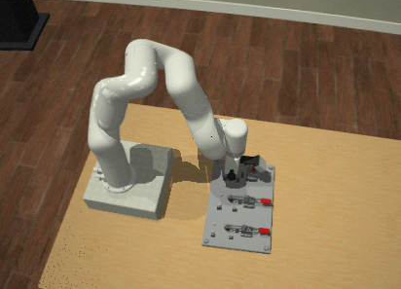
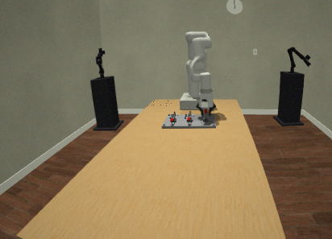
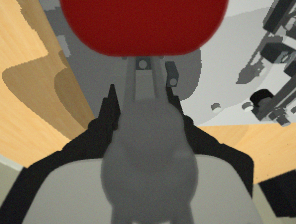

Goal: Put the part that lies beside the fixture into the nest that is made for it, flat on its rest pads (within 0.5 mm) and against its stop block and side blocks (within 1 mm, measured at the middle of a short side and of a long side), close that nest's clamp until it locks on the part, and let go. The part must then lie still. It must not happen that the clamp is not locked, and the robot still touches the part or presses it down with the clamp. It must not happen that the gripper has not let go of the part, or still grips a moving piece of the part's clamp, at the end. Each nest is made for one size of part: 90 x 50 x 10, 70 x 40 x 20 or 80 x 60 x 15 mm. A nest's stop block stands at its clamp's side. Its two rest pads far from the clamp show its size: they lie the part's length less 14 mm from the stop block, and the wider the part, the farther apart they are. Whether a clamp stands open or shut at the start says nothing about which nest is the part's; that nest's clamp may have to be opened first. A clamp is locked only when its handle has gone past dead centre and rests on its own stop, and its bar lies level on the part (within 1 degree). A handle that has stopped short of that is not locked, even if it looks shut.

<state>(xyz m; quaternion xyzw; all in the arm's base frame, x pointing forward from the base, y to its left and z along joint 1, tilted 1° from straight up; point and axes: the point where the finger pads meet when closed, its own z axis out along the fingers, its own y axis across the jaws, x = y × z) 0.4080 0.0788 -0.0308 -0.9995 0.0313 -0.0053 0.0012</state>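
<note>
My gripper points down over the far nest of the fixture plate. Its fingers stand partly apart, shut on the part, which is mostly hidden from every view. That nest's clamp stands open: its red handle is raised, and its grey bar rises close in front of the wrist camera, covering the space between the fingers. Whether the part touches the rest pads or blocks cannot be seen.
The middle clamp, with red handle, and the near clamp, with red handle, look folded down. The middle clamp's black tip is right of my fingers. The robot base block stands left of the plate.
</note>
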